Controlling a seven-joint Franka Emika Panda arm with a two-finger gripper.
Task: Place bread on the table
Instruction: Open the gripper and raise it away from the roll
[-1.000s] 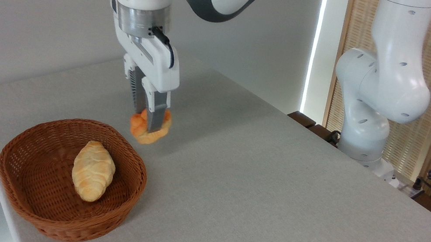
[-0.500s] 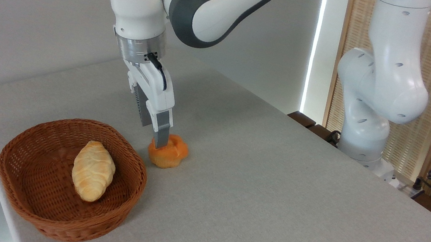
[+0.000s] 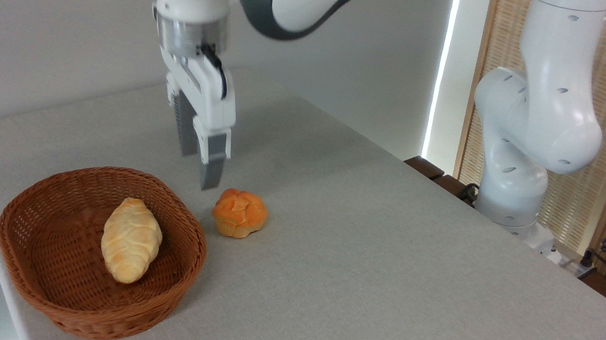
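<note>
Bench (image 3: pixel 382 284): large rectangular top covered in light grey-beige woven cloth, running from the near left corner back toward the right. It carries a basket and a loose bun.

Robot arm (image 3: pixel 537 112): white jointed body with dark grey bands. Its base stands past the far right edge of the bench; the upper links reach across the top of the view and come down over the left half of the bench.

Basket (image 3: pixel 39 285): round, brown wicker, shallow, on the near left part of the bench close to its front edge. It holds one item.

Jaws (image 3: pixel 197 167): white housing with two grey fingers pointing down and tilted slightly toward the right. They hang in the air above the cloth, behind the basket's far rim and up and to the left of the bun. The two fingers stand wide apart with nothing between them. No contact with bun, basket or bench.

Pale loaf (image 3: pixel 130 239): elongated, yellow, croissant-like with ridged segments, lying on the basket floor, long axis running front to back.

Bread (image 3: pixel 239 213): small round orange-golden bun with a knotted, lobed top. It sits on the bench cloth just to the right of the basket's far rim, outside the basket, free of the jaws.
</note>
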